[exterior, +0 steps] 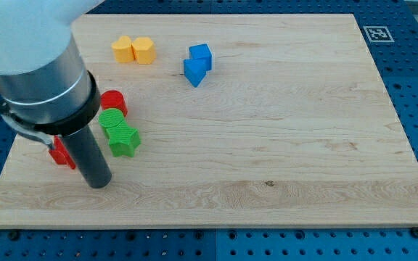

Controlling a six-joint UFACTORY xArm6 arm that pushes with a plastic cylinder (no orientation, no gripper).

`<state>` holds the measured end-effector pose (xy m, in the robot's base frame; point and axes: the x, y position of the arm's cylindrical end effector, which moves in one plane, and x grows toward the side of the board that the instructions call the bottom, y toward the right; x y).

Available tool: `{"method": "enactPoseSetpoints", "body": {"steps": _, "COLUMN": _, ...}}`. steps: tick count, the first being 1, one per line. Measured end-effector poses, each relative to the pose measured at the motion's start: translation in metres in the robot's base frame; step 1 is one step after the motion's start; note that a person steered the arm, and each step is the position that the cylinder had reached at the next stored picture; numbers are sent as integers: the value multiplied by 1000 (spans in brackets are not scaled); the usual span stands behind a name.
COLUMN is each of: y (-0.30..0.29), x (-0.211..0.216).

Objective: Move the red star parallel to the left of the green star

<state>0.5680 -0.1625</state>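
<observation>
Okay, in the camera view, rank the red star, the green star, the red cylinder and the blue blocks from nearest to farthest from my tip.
From my tip:
1. Red star, just to its left.
2. Green star, up and right.
3. Red cylinder, above the green blocks.
4. Blue blocks, far toward the view's top right.

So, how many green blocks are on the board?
2. A green round block lies near the view's left, just below the red round block. The green star touches it from below, right of my tip. The arm may hide others.
</observation>
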Motion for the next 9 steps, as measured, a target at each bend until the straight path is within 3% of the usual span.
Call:
{"method": "enactPoseSetpoints", "body": {"steps": 2, "y": -24, "x": 20}}
{"method": "enactPoseSetpoints", "body": {"steps": 7, "y": -27, "x": -50}}
{"method": "enactPoseSetpoints", "body": {"steps": 8, "y": -27, "x": -42}}
{"method": "enactPoseSetpoints", "body": {"steps": 9, "y": -27, "x": -5}}
